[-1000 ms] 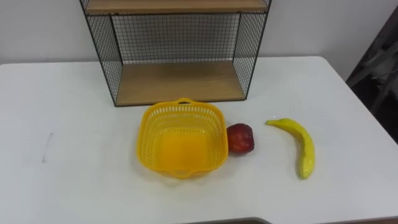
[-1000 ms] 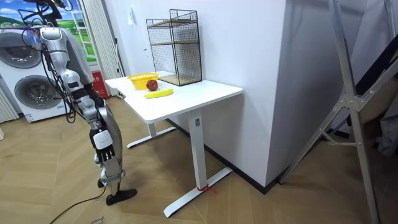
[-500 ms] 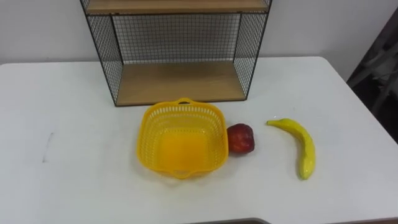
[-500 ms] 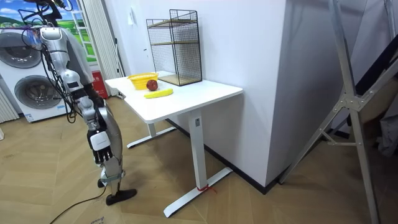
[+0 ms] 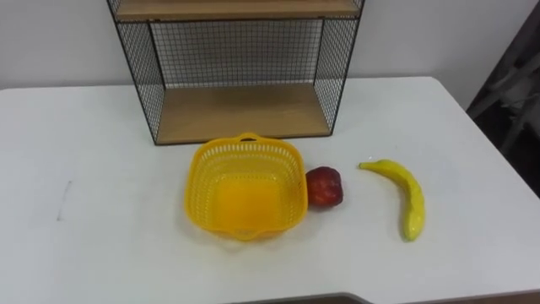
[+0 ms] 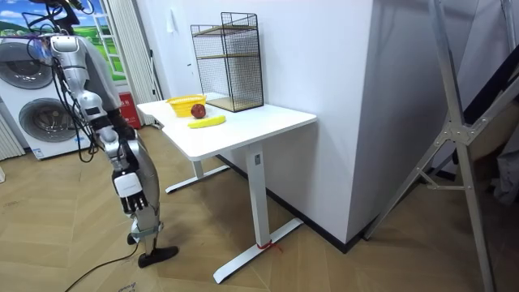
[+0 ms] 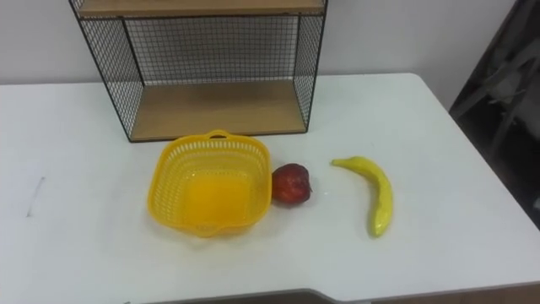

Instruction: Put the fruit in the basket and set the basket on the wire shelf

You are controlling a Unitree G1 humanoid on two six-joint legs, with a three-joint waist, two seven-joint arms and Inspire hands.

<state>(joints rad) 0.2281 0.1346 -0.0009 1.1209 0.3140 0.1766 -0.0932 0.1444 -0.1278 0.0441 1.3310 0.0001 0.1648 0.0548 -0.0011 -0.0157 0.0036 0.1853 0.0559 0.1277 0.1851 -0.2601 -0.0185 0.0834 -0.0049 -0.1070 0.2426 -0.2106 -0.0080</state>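
I'm standing at the bench (image 5: 101, 211) with my right hand (image 6: 132, 193) hanging low at my side, well away from the fruit; its fingers are open. The yellow basket (image 5: 245, 203) is sitting empty in front of the wire shelf (image 5: 245, 111), the apple (image 5: 324, 187) touching its right wall and the banana (image 5: 411, 198) lying apart, further right. I'm judging the apple as firm, round and smooth, likely to roll, so I'm planning to wrap it from above. The banana is looking long and stiff, and I'm meaning to take it at mid-length. The basket is seeming light, thin plastic that may flex, best held at the rim by its small tab handles. I'm seeing open bench all round, though the banana is lying nearer the right edge, and the shelf's lower bay is looking wide enough and high-roofed
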